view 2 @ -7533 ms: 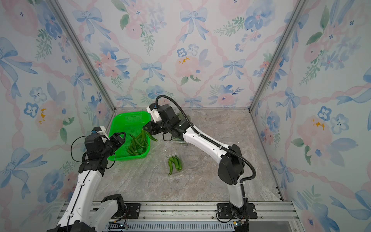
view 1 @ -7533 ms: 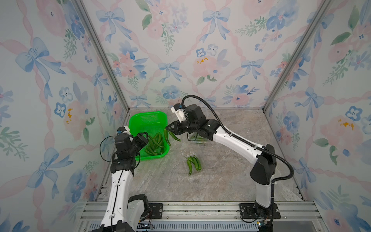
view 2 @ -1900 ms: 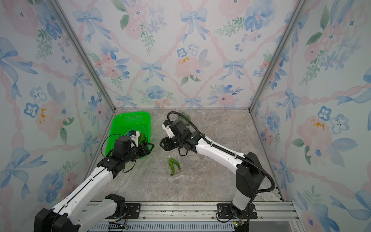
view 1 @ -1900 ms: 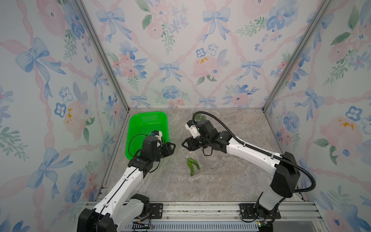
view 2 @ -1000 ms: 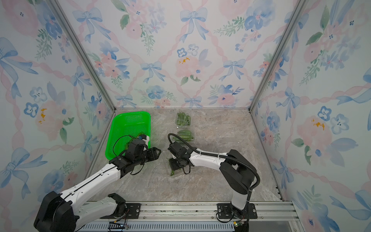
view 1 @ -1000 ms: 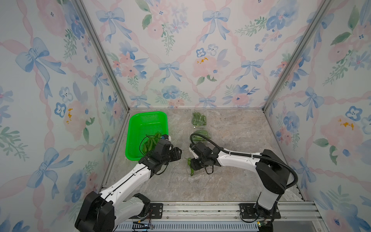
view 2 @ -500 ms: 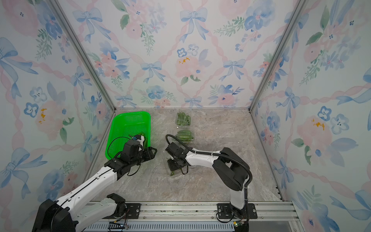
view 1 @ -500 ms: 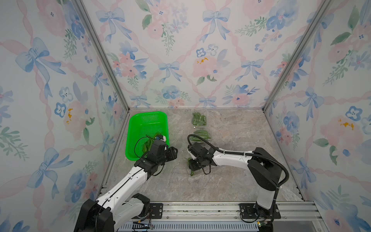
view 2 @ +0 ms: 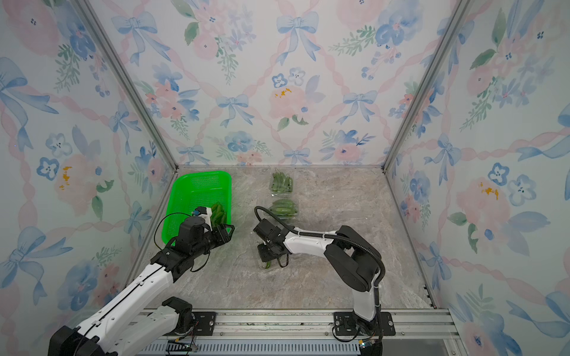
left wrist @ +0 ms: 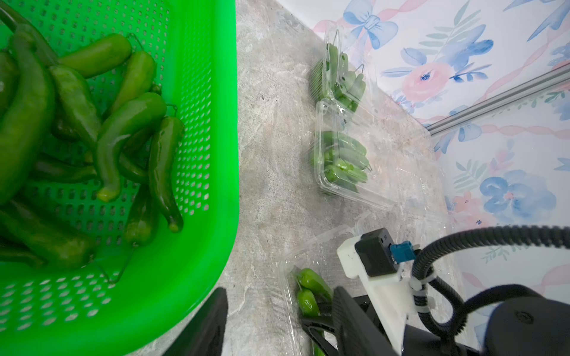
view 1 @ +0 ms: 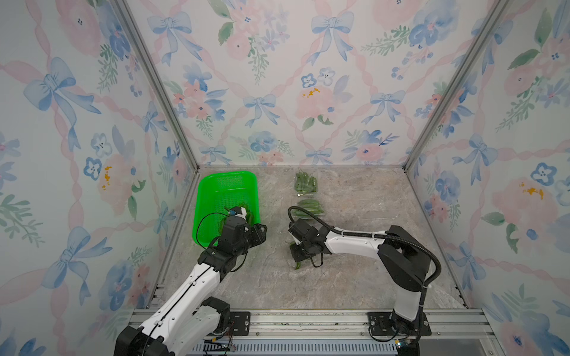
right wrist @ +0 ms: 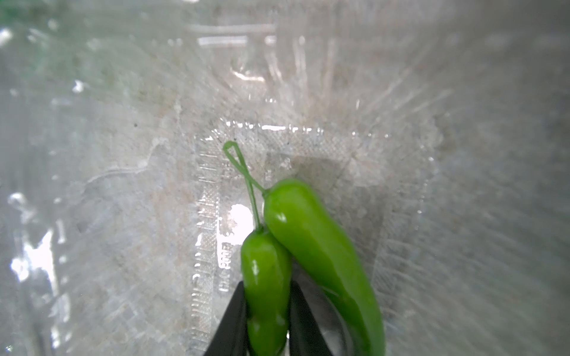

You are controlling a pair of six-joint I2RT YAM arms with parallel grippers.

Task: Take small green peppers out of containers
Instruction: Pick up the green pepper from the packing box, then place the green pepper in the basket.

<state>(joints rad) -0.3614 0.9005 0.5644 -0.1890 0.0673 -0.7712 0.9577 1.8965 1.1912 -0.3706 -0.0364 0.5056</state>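
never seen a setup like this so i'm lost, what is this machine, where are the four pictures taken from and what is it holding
It is a robot with two arms fixed at the front edge of a stone-look table. Two pictures look down from overhead, almost identically. The other two come from a camera on each wrist. On the table are a green basket with loose peppers, a far clear box and a nearer clear box, both full of peppers, and an open box. The right arm reaches into the open box, and its jaws pinch the smaller pepper of two there. The left arm hovers by the basket, jaws open and empty.
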